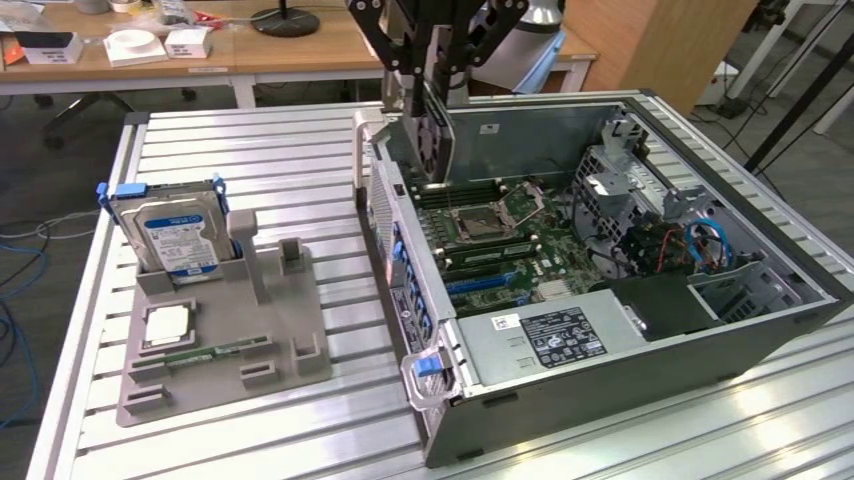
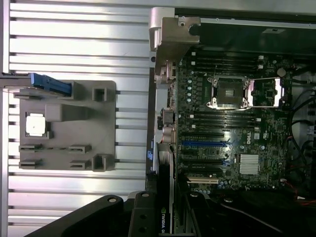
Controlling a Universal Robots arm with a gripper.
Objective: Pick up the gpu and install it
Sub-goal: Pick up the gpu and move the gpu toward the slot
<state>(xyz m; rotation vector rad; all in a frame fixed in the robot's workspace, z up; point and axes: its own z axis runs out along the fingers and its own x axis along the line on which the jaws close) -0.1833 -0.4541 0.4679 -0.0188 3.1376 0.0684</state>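
While clamped in the gripper, the gpu shows a logo above the open computer case.

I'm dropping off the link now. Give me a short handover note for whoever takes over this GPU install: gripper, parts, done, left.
Gripper: shut on the gpu, card held upright.
Position: over the open computer case, at its far corner on the exterior view's left, above the motherboard.
Done: gpu picked up; the grey holder tray carries the hard drive, no gpu.
Left: card not yet seated; the blue slot looks empty.
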